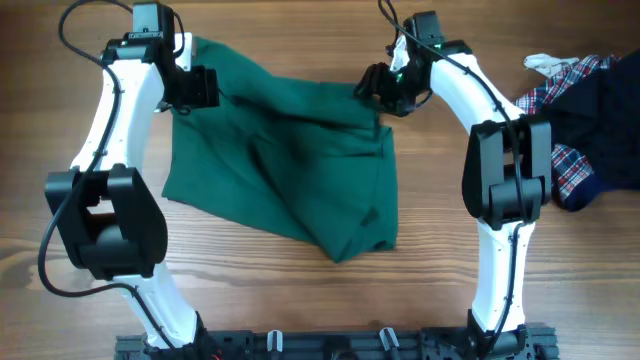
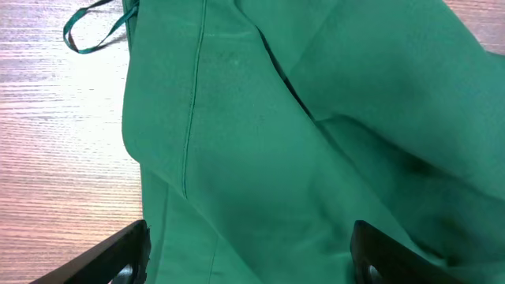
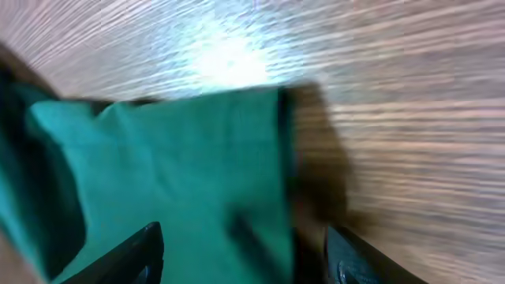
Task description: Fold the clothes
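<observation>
Toward the far left of the tabletop [image 1: 300, 300], the left claw [image 1: 198, 88] hangs over the far-left corner of the dark green garment [image 1: 290, 165], its jaws spread wide and pinching nothing; a thin green cord loop [image 2: 87, 31] lies on the wood beside that edge. Spread over the middle of the tabletop, the garment looks roughly doubled, with slanting ridges and an uneven near edge. At its far-right corner the right claw [image 1: 385, 92] is likewise released. The fold would go best if both claws work the far corners level and together, moving straight so the cloth does not drag, and flatten the ridges first. By count: one green garment, two claws, and at the right edge one plaid shirt [image 1: 565, 168] and one navy garment [image 1: 600, 120].
</observation>
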Action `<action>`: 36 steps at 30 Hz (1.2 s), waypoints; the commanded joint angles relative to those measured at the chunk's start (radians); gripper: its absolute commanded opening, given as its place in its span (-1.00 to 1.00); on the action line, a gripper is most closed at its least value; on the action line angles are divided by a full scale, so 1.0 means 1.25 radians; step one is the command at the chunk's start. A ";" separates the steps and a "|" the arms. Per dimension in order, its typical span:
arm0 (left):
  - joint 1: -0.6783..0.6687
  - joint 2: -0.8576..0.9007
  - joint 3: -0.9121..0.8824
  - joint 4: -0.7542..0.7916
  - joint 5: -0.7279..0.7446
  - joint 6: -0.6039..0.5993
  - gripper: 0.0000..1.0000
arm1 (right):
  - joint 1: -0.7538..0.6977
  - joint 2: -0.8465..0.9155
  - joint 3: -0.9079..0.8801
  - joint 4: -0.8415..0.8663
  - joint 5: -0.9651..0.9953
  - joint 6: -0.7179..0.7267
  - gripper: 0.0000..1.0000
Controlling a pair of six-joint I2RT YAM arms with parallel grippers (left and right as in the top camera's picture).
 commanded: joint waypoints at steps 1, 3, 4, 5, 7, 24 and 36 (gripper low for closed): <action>0.006 -0.025 0.005 -0.002 -0.005 -0.011 0.62 | -0.011 0.012 -0.001 0.015 0.047 0.005 0.32; 0.005 -0.025 0.005 -0.002 -0.005 -0.011 0.63 | -0.015 0.012 -0.001 0.020 0.043 0.007 0.32; 0.006 -0.025 0.005 -0.002 -0.005 -0.011 0.63 | -0.015 0.012 -0.001 0.020 0.029 0.007 0.32; 0.006 -0.025 0.005 -0.001 -0.005 -0.011 0.63 | -0.014 0.012 -0.001 0.026 0.005 0.007 0.31; 0.006 -0.025 0.005 0.000 -0.005 -0.011 0.62 | -0.010 0.013 -0.001 0.046 -0.030 0.007 0.28; 0.006 -0.025 0.005 0.004 -0.005 -0.011 0.64 | 0.031 0.020 -0.001 0.086 -0.008 0.068 -0.85; 0.007 -0.025 0.005 0.014 -0.005 -0.011 0.64 | -0.052 0.019 0.009 0.357 0.084 0.152 -0.91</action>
